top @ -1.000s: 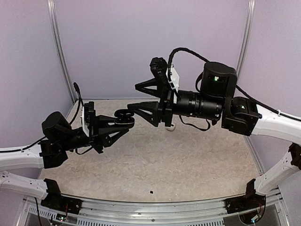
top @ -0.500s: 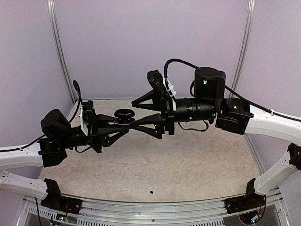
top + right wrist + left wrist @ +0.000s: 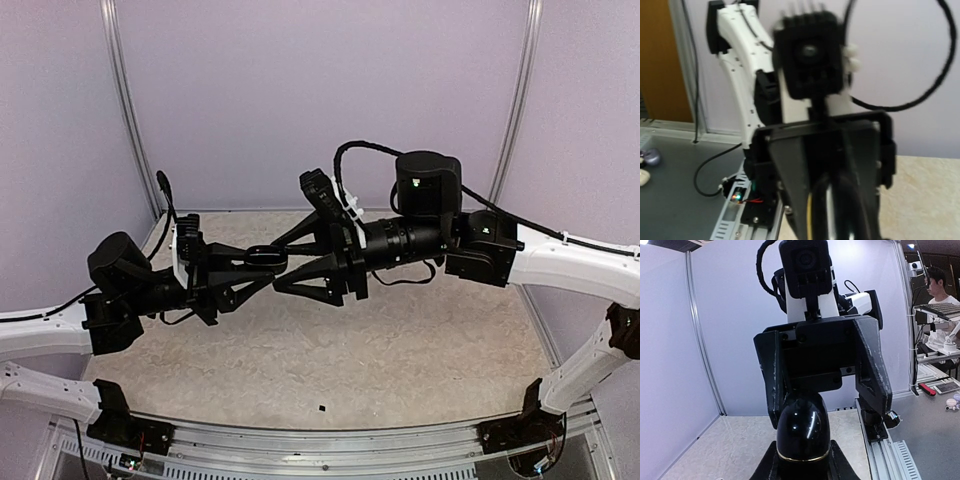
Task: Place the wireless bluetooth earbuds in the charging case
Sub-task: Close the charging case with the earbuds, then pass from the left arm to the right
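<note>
My left gripper is shut on the base of the glossy black, egg-shaped charging case and holds it in the air. In the left wrist view the case shows a thin gold seam and looks closed above my left gripper. My right gripper meets it head-on and is open. One of its fingers lies along the case's side, and the other stands apart with a gap, so the right gripper straddles the case. The right wrist view is blurred: the case lies between my left gripper's dark fingers. No earbuds show.
Both arms meet over the back left of the beige table. A tiny black speck lies near the front rail; I cannot tell what it is. Purple walls close the back and sides. A metal rail runs along the near edge.
The right arm has swung left and down until its fingers straddle the case. The round lid that stood up earlier now lies flat. The left arm has barely moved.
</note>
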